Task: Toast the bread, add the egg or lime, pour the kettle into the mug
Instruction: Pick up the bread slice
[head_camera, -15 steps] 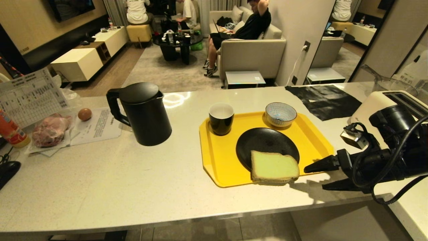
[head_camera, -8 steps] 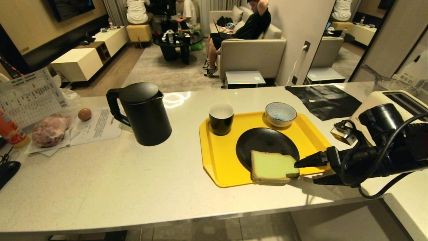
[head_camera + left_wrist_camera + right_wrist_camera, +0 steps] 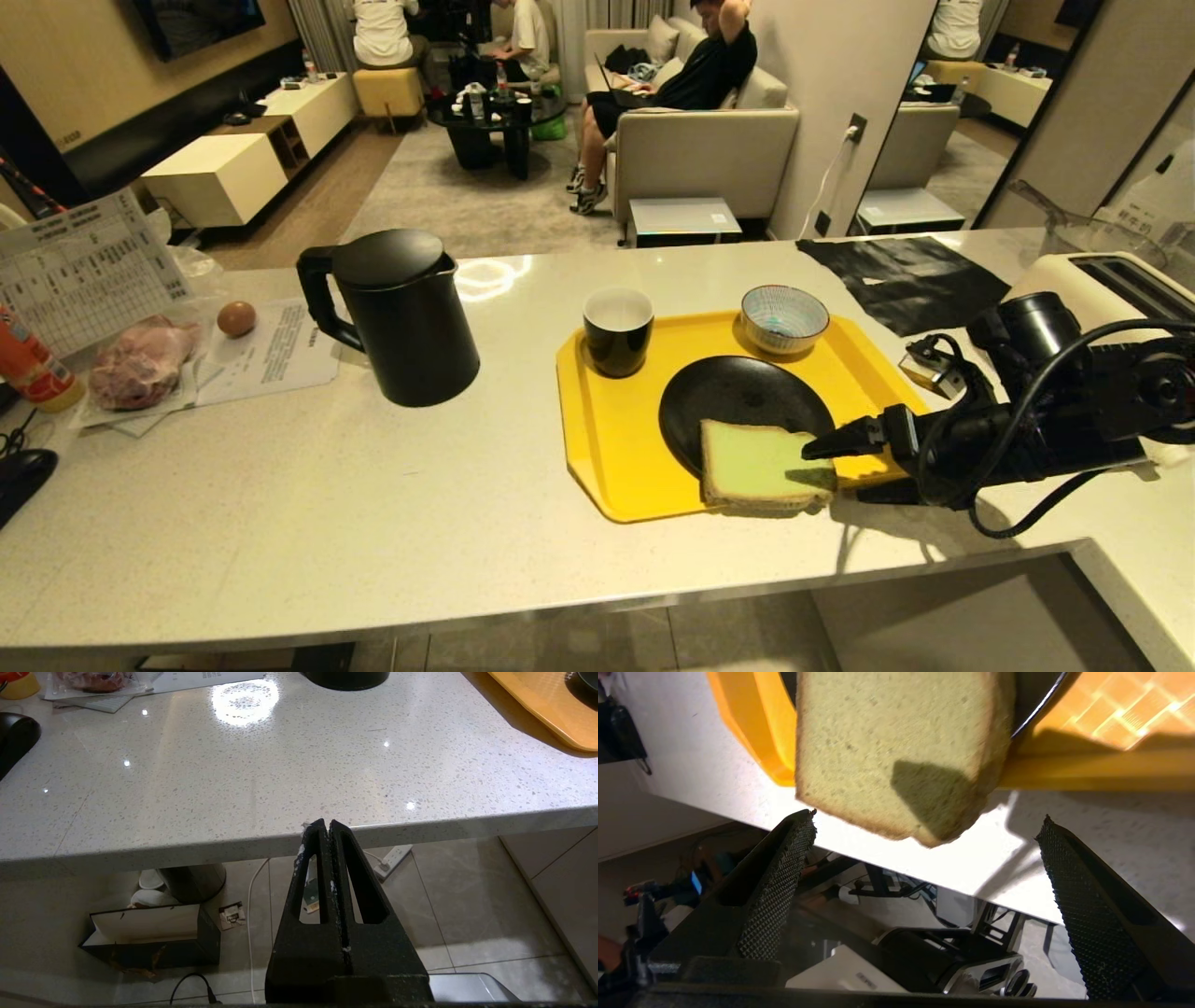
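The bread point(image 3: 758, 464), a pale green slice, lies half on a black plate point(image 3: 738, 392) and juts over the front rim of the yellow tray point(image 3: 607, 439). My right gripper point(image 3: 831, 474) comes in from the right, open wide. The bread's point(image 3: 878, 742) near corner sits just between its fingertips point(image 3: 798, 849), untouched. The black mug point(image 3: 617, 331) stands on the tray's back left corner. Left of the tray is the black kettle point(image 3: 401, 317), and the egg point(image 3: 236, 318) rests on papers at far left. My left gripper point(image 3: 325, 823) is parked in front of the counter's edge, shut and empty.
A blue striped bowl point(image 3: 784, 317) sits at the back of the tray. A white toaster point(image 3: 1092, 280) stands behind my right arm, beside a black cloth point(image 3: 906, 280). A wrapped pack of meat point(image 3: 140, 359) lies at far left. People sit in the room beyond.
My right gripper has moved left along the counter's front, from beside the tray to the bread's right corner, and its fingers have spread a little wider. The left arm has kept still.
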### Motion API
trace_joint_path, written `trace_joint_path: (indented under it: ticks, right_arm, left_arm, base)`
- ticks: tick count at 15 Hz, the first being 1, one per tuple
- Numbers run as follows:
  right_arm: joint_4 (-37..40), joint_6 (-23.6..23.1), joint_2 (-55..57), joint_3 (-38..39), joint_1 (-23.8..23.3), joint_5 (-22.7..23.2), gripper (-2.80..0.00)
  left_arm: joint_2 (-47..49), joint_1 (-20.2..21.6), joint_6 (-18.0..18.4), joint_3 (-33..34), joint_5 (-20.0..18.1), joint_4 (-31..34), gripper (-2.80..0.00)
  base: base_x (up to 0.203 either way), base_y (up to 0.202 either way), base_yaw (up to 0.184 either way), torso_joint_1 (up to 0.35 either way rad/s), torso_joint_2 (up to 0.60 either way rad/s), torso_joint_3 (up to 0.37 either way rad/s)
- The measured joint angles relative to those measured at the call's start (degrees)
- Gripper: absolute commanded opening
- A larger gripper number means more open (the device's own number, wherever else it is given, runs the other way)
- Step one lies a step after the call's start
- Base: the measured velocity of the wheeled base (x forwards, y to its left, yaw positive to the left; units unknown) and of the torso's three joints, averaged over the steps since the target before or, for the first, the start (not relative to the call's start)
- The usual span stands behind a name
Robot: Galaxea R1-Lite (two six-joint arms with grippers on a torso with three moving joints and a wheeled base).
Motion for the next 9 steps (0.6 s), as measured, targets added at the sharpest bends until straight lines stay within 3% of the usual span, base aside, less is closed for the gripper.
trace_joint_path:
  ticks: [9]
  right_arm:
    - [0.0,0.32,2.68,-0.66,0.17,0.5,0.0]
  left_arm:
    - [0.0,0.0,0.0,0.0,0.0,-0.04,-2.8]
  base:
    - [0.0,0.0,0.0,0.0,0.0,0.0]
